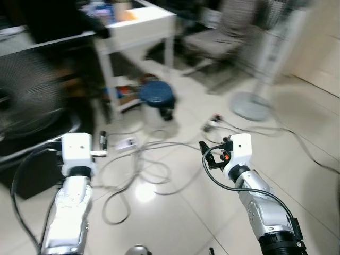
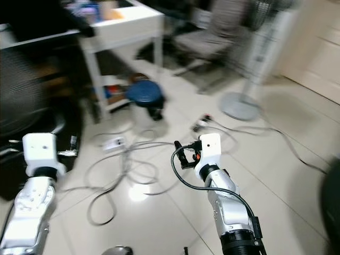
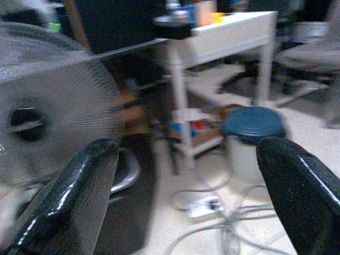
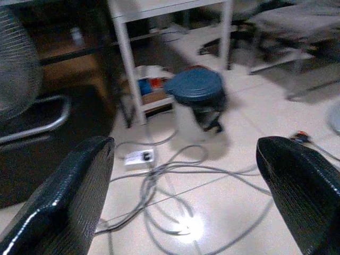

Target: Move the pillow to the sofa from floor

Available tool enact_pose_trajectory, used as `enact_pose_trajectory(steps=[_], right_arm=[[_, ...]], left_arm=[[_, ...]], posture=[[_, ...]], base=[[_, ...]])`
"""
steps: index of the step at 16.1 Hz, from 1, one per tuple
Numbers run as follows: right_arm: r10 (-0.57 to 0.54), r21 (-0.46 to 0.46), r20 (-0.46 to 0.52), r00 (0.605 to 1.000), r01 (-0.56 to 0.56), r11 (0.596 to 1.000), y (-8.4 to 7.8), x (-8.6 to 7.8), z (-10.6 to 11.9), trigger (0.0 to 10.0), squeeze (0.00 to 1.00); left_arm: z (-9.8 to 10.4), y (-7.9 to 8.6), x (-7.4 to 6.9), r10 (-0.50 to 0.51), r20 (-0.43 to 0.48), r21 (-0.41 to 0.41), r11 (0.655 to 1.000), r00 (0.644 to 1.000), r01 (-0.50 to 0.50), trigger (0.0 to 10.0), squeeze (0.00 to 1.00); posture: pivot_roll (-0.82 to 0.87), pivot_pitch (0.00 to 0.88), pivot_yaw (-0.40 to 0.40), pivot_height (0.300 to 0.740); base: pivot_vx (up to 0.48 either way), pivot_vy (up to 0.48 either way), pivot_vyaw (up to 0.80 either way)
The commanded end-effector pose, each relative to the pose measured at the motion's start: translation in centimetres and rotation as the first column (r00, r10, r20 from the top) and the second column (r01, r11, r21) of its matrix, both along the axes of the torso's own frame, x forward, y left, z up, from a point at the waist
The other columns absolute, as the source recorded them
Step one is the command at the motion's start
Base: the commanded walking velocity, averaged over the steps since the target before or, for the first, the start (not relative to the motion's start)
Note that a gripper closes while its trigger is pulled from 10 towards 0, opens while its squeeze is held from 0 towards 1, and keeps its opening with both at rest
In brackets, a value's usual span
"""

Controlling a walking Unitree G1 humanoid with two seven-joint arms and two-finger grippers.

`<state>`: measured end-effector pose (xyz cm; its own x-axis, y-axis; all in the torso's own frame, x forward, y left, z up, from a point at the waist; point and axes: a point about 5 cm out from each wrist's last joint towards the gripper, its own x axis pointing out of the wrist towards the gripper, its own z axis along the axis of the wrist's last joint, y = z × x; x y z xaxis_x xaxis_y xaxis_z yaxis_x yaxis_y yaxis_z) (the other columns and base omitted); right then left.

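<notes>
Head views are blurring; detail is soft throughout.

Left claw point(image 3: 183, 207): released, fingers point(image 3: 74, 196) spread wide, gripping nothing. The left arm point(image 1: 71, 202) is reaching forward high over the floor point(image 1: 180, 212).

Right claw point(image 4: 183, 196): released too, fingers point(image 4: 297, 191) standing wide apart and empty. The right arm point(image 1: 255, 196) is extending forward over the tiles, alongside the left, well apart from it.

Pillow: cannot make it out, so its place cannot be told. Same for the sofa.

Ahead of both arms, grey cables point(image 1: 143, 164) are looping across the floor, and a white power strip point(image 1: 126, 143) is lying among them. Beyond the cables a small bin with a blue lid point(image 1: 157, 94) is standing on the floor, just beside a leg of the white worktop point(image 1: 141, 26). Blurred coloured items are sitting on the worktop; cannot identify them.

A fan point(image 3: 48, 117) with a round grille is standing to the robot's left, near the worktop. A second fan's round base point(image 1: 251, 106) is resting on the tiles to the right, its white pole rising behind. A grey chair point(image 1: 223, 37) is standing beyond the worktop.
</notes>
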<state>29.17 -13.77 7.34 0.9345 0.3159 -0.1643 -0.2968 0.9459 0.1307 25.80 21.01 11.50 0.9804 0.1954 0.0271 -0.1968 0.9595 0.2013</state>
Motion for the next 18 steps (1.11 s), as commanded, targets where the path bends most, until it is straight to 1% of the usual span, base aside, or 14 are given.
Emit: enact_pose_trajectory(steps=[1, 2, 3, 4, 5, 6, 7, 8, 9, 11, 13, 15, 18], right_arm=[[0.007, 0.017, -0.002, 1.0, -0.007, 1.0, 0.1, 0.3, 0.3, 10.0, 1.0], [-0.024, 0.061, -0.027, 0.999, 0.026, 0.998, 0.0, 0.3, 0.2, 10.0, 0.95], [-0.04, 0.084, -0.039, 0.998, 0.043, 0.996, -0.1, 0.2, 0.2, 10.0, 0.94], [-0.028, 0.076, -0.062, 0.998, 0.033, 0.997, -0.3, 0.0, -0.2, 10.0, 0.9], [-0.004, 0.028, -0.081, 0.997, 0.007, 1.0, -0.3, -0.2, -0.4, 10.0, 0.89], [0.004, 0.022, -0.077, 0.997, -0.003, 1.0, -0.1, -0.3, -0.1, 10.0, 0.89], [0.005, -0.007, -0.058, 0.998, -0.005, 1.0, -0.1, -0.1, 0.4, 10.0, 0.87], [-0.029, -0.03, -0.047, 0.998, 0.027, 0.999, -0.6, 0.2, 0.8, 10.0, 0.87], [-0.068, -0.024, -0.046, 0.997, 0.067, 0.997, -1.0, 0.3, 1.0, 10.0, 0.87], [-0.096, -0.026, -0.064, 0.993, 0.094, 0.995, -1.2, 0.3, 0.6, 10.0, 0.87], [-0.067, -0.039, -0.07, 0.995, 0.065, 0.997, -0.4, 0.2, 0.6, 10.0, 0.86], [-0.068, -0.046, -0.073, 0.995, 0.065, 0.997, -0.4, 0.2, 0.5, 10.0, 0.87], [-0.073, -0.07, -0.091, 0.993, 0.067, 0.995, -0.5, 0.1, 0.3, 10.0, 0.86]], left_arm=[[0.5, -0.8, -0.3, -0.038, 0.007, 0.006, 0.999, 0.999, 0.038, 10.0, 0.0], [0.4, -1.2, -0.8, -0.066, -0.01, -0.018, 0.998, 0.998, 0.066, 10.0, 0.0], [0.2, -1.6, -0.8, -0.086, -0.027, -0.034, 0.996, 0.996, 0.085, 10.0, 0.0], [0.0, -2.7, -0.5, -0.139, -0.056, -0.054, 0.989, 0.989, 0.136, 10.0, 0.0], [0.2, -3.4, 0.4, -0.163, -0.066, -0.036, 0.986, 0.985, 0.161, 10.0, 0.0], [0.3, -3.7, 0.7, -0.175, -0.063, -0.04, 0.984, 0.983, 0.173, 10.0, 0.0], [0.0, -4.1, 1.5, -0.209, -0.07, -0.078, 0.976, 0.975, 0.203, 10.0, 0.0], [-0.1, -4.3, 2.1, -0.222, -0.086, -0.085, 0.973, 0.971, 0.215, 10.0, 0.0], [0.0, -4.5, 2.4, -0.236, -0.089, -0.066, 0.971, 0.968, 0.23, 10.0, 0.0], [0.2, -4.5, 2.5, -0.241, -0.076, -0.053, 0.97, 0.968, 0.237, 10.0, 0.0], [0.2, -4.0, 3.1, -0.22, -0.086, -0.053, 0.975, 0.972, 0.216, 10.0, 0.0], [0.2, -3.9, 3.3, -0.224, -0.088, -0.031, 0.974, 0.971, 0.222, 10.0, 0.0], [0.1, -3.9, 3.5, -0.248, -0.094, -0.055, 0.968, 0.964, 0.244, 10.0, 0.0]], posture=[[0.12, 0.0, -0.008, 0.74], [0.11, 0.0, 0.0, 0.74], [0.11, 0.0, 0.004, 0.74], [0.1, 0.0, 0.014, 0.74], [0.04, 0.0, 0.022, 0.74], [0.04, 0.0, 0.022, 0.74], [0.0, 0.0, 0.036, 0.74], [-0.01, 0.0, 0.055, 0.74], [-0.01, 0.0, 0.06, 0.74], [-0.01, 0.0, 0.069, 0.74], [-0.02, 0.0, 0.085, 0.74], [-0.01, 0.0, 0.094, 0.74], [-0.02, 0.0, 0.088, 0.74]], base=[[0.0, 0.0, 0.8], [0.0, 0.0, 0.8], [0.0, 0.0, 0.8], [0.0, 0.0, 0.8], [0.0, 0.0, 0.8], [0.0, 0.0, 0.8], [0.0, 0.0, 0.8], [0.0, 0.0, 0.8], [0.0, 0.0, 0.8], [0.0, 0.0, 0.8], [0.0, 0.0, 0.8], [0.0, 0.0, 0.8], [0.0, 0.0, 0.8]])
